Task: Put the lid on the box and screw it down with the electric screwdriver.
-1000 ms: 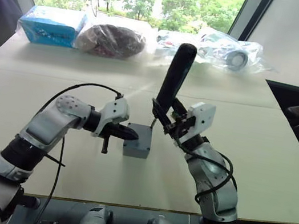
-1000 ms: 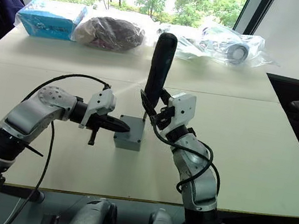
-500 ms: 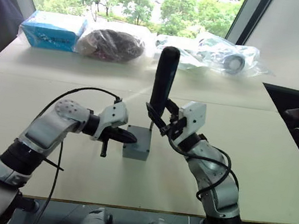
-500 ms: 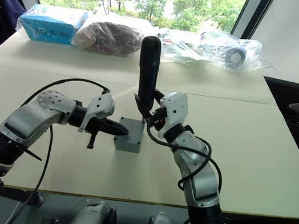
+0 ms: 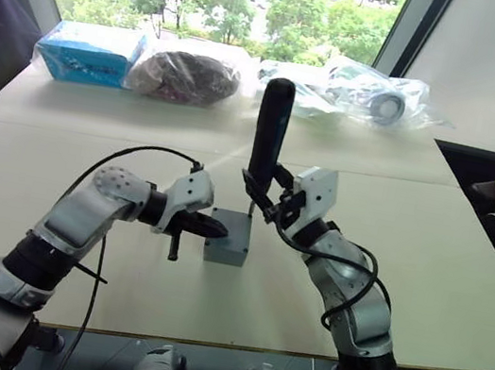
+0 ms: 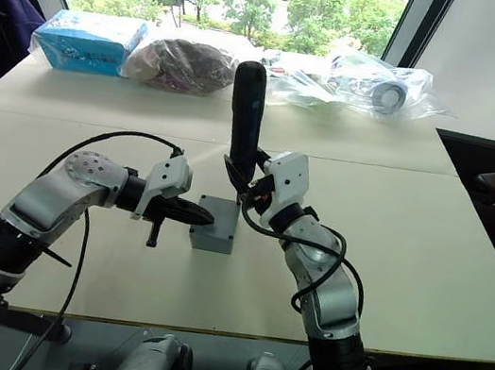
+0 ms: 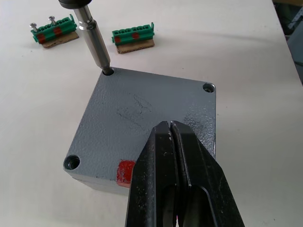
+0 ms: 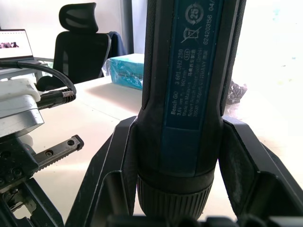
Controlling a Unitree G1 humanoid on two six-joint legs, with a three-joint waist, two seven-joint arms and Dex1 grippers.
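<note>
1. My left gripper (image 7: 171, 142) has its jaws pressed together, holding nothing, with the tips resting on the lid (image 7: 142, 123) near its middle, steadying it.
2. The lid already sits on the box (image 5: 227, 239), mid-tabletop (image 5: 442, 277) between my two arms. I count one lid and one box, with three corner holes visible: two open, one occupied by the bit.
3. My right gripper (image 5: 269, 198) pinches the one electric screwdriver (image 5: 270, 132), long axis nearly upright. Its bit (image 7: 97, 47) is seated in the lid's far corner hole, straight below the jaws, so I judge driving means pressing down that axis.
4. Beyond lie two green terminal strips (image 7: 134, 38).
5. Four bagged items line the far edge.
</note>
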